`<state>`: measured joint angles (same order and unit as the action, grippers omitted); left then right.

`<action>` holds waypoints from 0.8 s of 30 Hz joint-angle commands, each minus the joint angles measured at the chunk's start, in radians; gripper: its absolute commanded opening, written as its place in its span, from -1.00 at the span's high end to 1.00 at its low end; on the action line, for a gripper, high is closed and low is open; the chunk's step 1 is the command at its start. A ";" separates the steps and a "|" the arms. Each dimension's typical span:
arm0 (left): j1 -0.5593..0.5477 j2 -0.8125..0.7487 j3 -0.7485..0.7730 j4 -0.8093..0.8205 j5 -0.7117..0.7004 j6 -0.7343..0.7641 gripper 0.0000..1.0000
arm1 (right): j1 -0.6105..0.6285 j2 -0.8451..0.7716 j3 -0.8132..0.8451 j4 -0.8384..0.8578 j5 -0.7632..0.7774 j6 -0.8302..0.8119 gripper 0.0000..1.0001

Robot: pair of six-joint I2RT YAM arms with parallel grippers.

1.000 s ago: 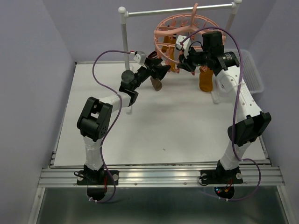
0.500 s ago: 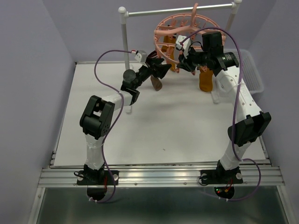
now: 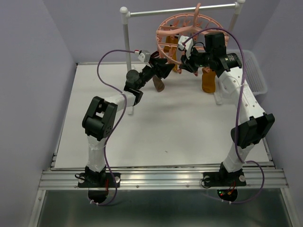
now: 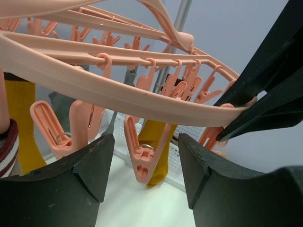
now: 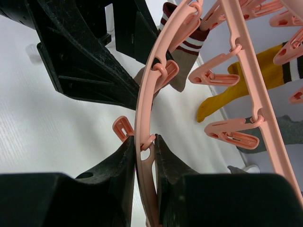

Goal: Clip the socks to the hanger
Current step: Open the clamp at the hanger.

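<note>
Right wrist, right end effector (image 5: 144,145) pinching hanger (image 5: 143,101), left end effector (image 4: 146,149) spread, apparently empty.

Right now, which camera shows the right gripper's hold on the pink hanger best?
The right wrist view: the right gripper fills the foreground, its fingers shut on the hanger ring. The top external view shows it small, against the ring. The left wrist view catches only its dark fingers at the right edge, meeting the ring.

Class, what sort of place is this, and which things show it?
Probably a robotics lab test cell: plain lilac walls box in a white table, the left arm and right arm are bolted to its metal rail, and the hanger hangs from a stand.
</note>
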<state>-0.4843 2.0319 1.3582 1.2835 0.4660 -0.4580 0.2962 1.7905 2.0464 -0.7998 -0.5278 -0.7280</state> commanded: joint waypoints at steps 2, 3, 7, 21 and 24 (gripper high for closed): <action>-0.005 -0.012 0.056 0.174 -0.004 0.004 -0.31 | -0.015 -0.052 -0.002 0.051 0.103 0.033 0.86; -0.005 -0.012 0.056 0.174 -0.004 0.004 -0.31 | -0.015 -0.052 -0.003 0.051 0.103 0.036 0.86; -0.007 -0.010 0.058 0.186 0.003 0.005 -0.29 | -0.015 -0.052 -0.003 0.053 0.107 0.036 0.86; -0.005 0.004 0.082 0.209 0.014 -0.018 -0.14 | -0.015 -0.065 -0.017 0.056 0.111 0.042 0.85; -0.007 0.005 0.087 0.209 0.016 -0.019 -0.08 | -0.015 -0.066 -0.017 0.056 0.112 0.045 0.85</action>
<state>-0.4889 2.0354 1.3891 1.2839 0.4706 -0.4721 0.2962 1.7798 2.0289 -0.7891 -0.5236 -0.7197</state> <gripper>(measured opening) 0.554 0.240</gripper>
